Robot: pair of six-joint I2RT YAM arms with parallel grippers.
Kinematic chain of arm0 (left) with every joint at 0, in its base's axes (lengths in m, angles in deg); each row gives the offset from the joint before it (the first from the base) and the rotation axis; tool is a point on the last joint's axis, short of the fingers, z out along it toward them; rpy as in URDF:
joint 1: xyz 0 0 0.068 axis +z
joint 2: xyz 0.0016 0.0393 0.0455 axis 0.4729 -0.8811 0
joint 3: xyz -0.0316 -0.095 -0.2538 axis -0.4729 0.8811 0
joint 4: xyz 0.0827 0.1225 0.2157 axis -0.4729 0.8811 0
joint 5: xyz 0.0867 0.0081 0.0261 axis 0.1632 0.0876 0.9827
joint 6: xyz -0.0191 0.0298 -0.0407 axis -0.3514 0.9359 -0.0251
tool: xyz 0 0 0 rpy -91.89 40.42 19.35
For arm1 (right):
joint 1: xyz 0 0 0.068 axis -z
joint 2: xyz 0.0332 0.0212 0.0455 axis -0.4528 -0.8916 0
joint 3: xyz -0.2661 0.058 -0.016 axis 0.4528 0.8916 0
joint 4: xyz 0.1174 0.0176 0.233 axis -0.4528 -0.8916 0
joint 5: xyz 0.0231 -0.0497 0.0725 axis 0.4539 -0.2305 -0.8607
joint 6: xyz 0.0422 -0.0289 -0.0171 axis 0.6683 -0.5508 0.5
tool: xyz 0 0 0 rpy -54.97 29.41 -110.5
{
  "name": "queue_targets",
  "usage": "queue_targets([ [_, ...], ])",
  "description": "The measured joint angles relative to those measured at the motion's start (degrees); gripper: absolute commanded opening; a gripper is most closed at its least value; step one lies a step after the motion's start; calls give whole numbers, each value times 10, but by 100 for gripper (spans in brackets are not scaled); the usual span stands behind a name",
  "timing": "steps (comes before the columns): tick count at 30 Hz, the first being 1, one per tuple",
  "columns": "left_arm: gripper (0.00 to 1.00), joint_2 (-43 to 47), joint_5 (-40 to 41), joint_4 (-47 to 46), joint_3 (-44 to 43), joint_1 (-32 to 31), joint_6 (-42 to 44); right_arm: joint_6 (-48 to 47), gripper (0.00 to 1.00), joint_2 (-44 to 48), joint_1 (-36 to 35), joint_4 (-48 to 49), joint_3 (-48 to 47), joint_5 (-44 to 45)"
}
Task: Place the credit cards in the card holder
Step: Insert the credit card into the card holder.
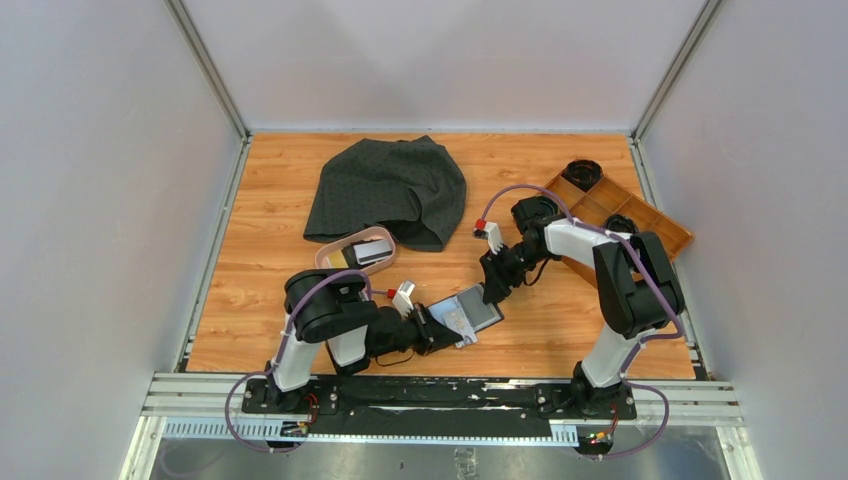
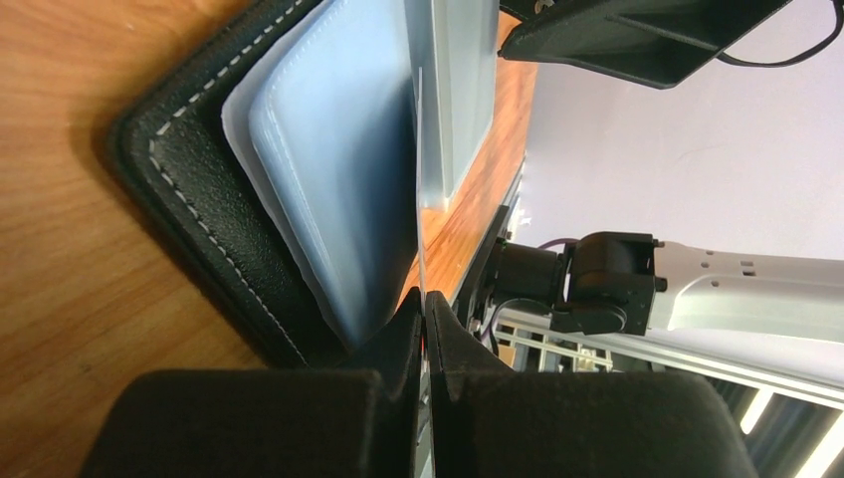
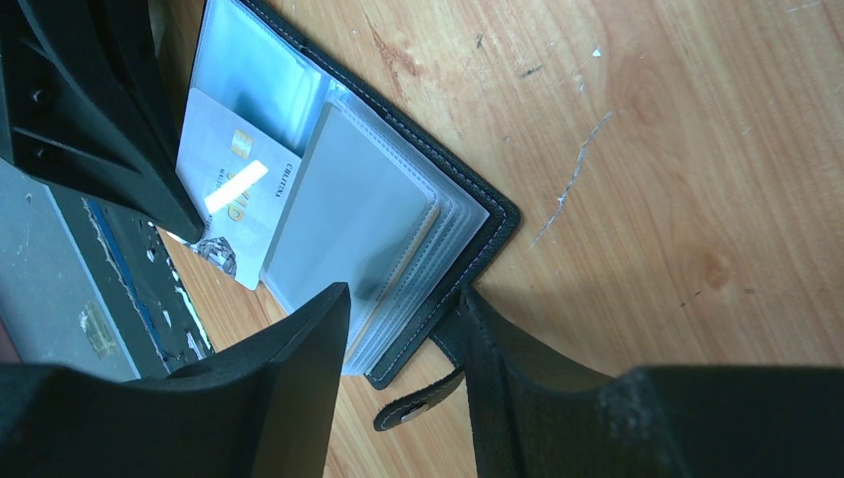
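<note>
The left fingers [image 2: 393, 349] pinch a card [image 3: 229, 189] (thin, bendy); feed it squarely into the card holder [image 3: 358, 209] while the spread right fingers [image 3: 289, 398] steady it.

Card holder [image 3: 368, 209]: we see black, white stitching, greyish-blue pockets
Card [image 3: 234, 189]: pale grey, gold chip
Cloth [image 1: 390, 190]: we see dark grey, dotted
Dish [image 1: 330, 255]: pink
Table [image 1: 270, 200]: orange wood grain

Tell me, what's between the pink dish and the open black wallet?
In the top view, the left arm's wrist crosses that stretch between the pink dish and the card holder; beneath it only bare table.
</note>
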Motion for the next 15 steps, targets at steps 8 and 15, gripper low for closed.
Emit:
queue_targets([
  [8,0,3,0,0,3,0,1,0,49,0,-1,0,0,2],
  [15,0,25,-1,0,13,0,6,0,49,0,-2,0,0,2],
])
